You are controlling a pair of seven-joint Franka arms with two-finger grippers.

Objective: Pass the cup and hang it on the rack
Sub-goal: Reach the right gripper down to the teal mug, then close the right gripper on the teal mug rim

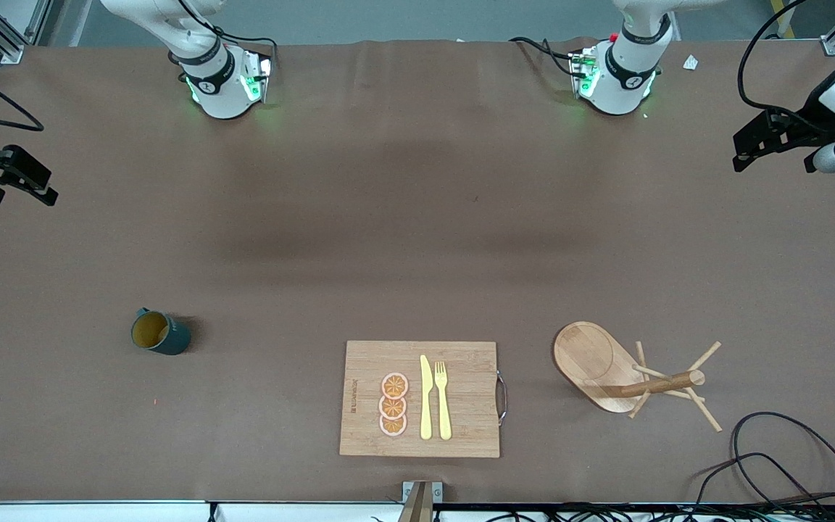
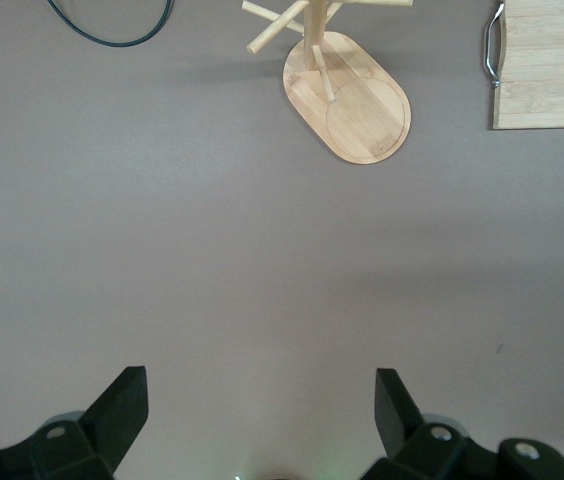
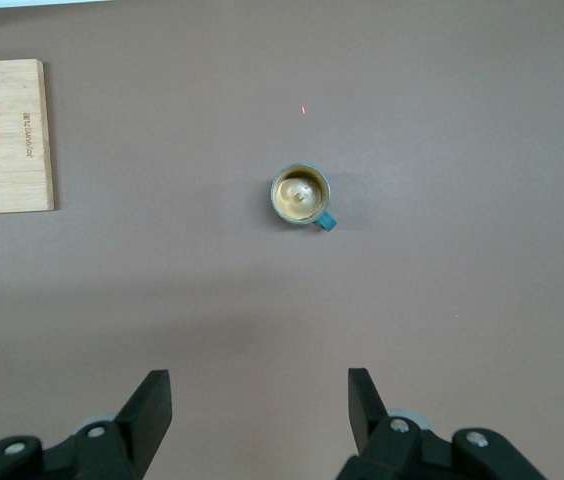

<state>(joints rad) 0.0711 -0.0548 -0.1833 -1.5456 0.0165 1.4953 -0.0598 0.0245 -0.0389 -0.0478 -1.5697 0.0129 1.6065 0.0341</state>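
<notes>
Left end effector [image 2: 260, 415] up over bare table [image 1: 417, 217] at the left arm's end, fingers [image 2: 122, 405] spread wide with nothing between them. Seen in the front view as a dark claw [image 1: 776, 138] at the edge of the table. Waiting.

Right end effector [image 3: 259, 410] up over the right arm's end of the table, fingers [image 3: 152, 405] likewise spread apart and holding nothing. Dark against the table edge in the front view [image 1: 8, 174]. Also waiting.

Cup [image 1: 159, 333] upright on the table, well apart from the right end effector and nearer to the front camera than the spot under it. Mustard-yellow inside open to the right wrist view [image 3: 301, 195], small loop handle sticking out at one side. Untouched.

Rack [image 1: 624, 371] standing on its oval base toward the left arm's end, well clear of the left end effector and nearer to the front camera than the spot under it. Central post upright with thin pegs slanting outward, shown partly in the left wrist view [image 2: 347, 90]. No cup on any peg.

Cutting board [image 1: 420, 399] flat between cup and rack, far from both end effectors. On it, three orange slices [image 1: 393, 404] in a row, with a yellow knife [image 1: 425, 397] and yellow fork [image 1: 443, 399] side by side next to them. Black cable [image 1: 787, 457] looped by the rack.
</notes>
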